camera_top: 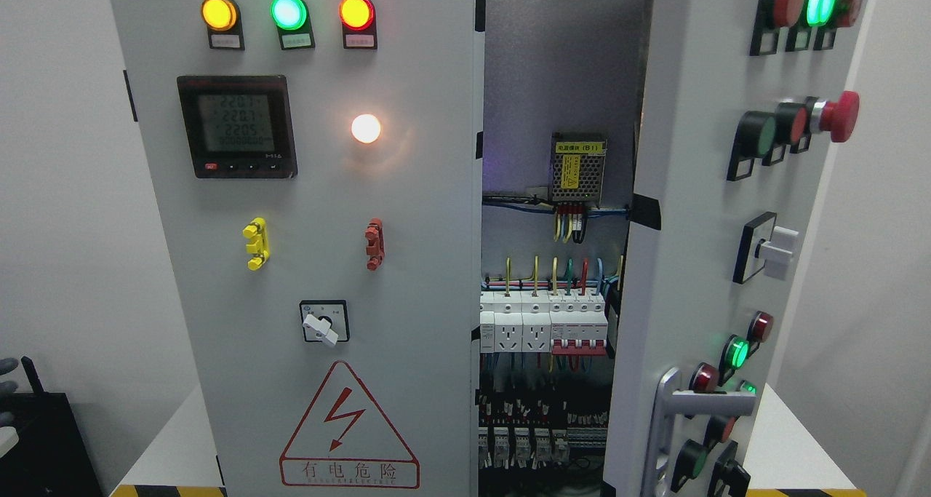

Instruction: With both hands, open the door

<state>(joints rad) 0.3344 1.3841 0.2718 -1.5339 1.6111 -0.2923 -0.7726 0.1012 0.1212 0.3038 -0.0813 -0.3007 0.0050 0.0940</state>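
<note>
Right door [698,264] swung ajar, exposing breakers [542,322]; left door [313,264] closed; handle [673,417] free; left hand's fingertips at the left edge; right hand unseen, state unknowable.

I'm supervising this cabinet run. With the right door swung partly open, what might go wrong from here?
1. The right door exposes live-looking wiring and circuit breakers; a hand reaching in might touch them.
2. The red mushroom button sticks out from that door and could get bumped while pulling the door handle.

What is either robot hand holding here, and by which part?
Nothing visibly: only the left hand's fingertips show. The right door stands partly open, its handle ungrasped.
</note>
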